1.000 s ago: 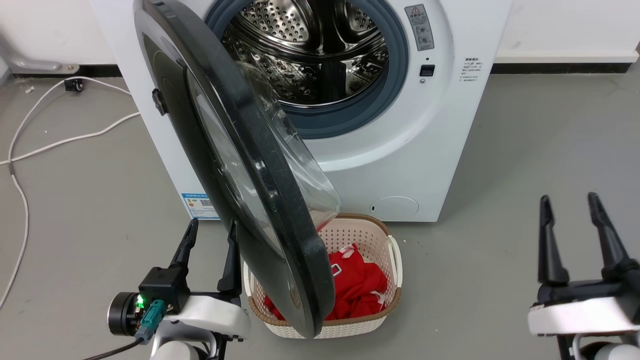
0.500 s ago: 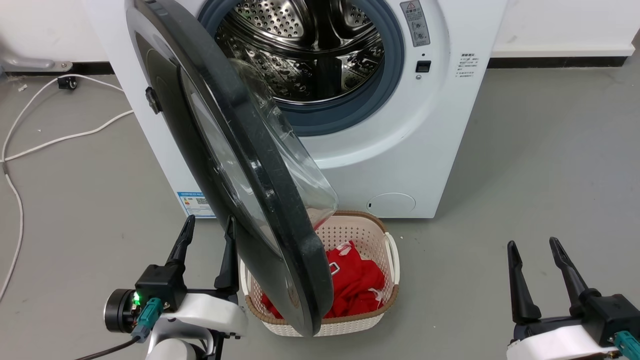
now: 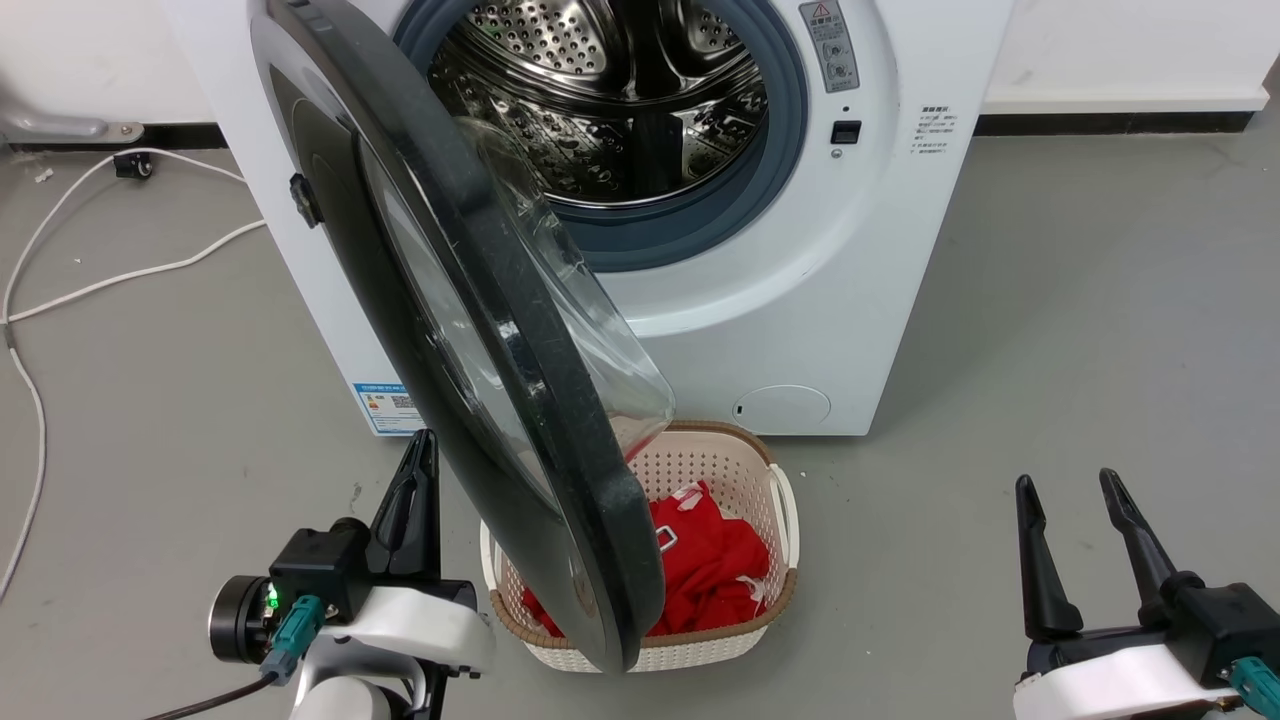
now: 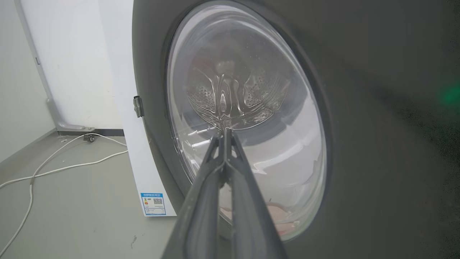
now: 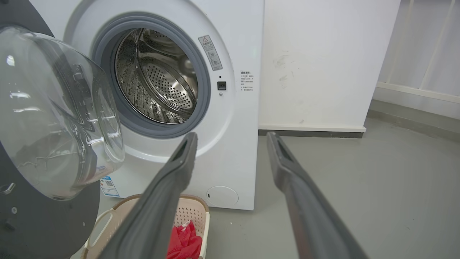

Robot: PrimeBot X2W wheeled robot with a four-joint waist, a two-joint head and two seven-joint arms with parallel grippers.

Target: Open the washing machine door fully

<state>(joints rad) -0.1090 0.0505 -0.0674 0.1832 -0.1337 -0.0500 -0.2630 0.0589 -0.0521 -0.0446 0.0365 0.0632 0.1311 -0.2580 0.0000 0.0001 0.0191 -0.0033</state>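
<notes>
The washing machine door [image 3: 520, 380] stands half open on the washing machine [image 3: 800, 300], likely heavy, stiff and slick (its glass bowl fragile), best pushed at its black rim by the left gripper [image 3: 415, 490], fingers pressed together just beside it; right gripper [image 3: 1068, 485] spread.

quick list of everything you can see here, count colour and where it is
washing machine: one, white, centre
door: one, black rim and clear glass, hinged at the left, swung out over the basket
drum: one, steel, inside the machine
rubber ring: one, grey-blue, around the drum opening
basket: one, cream, on the grey floor before the machine
clothes: count unclear, red, in the basket
cable: at least one, white, floor at the left
sticker: one, blue, low on the machine's left
round flap: one, white, low on the front
left gripper: one, dark, shut, beside the door's outer face
right gripper: one, dark, open, lower right
</notes>
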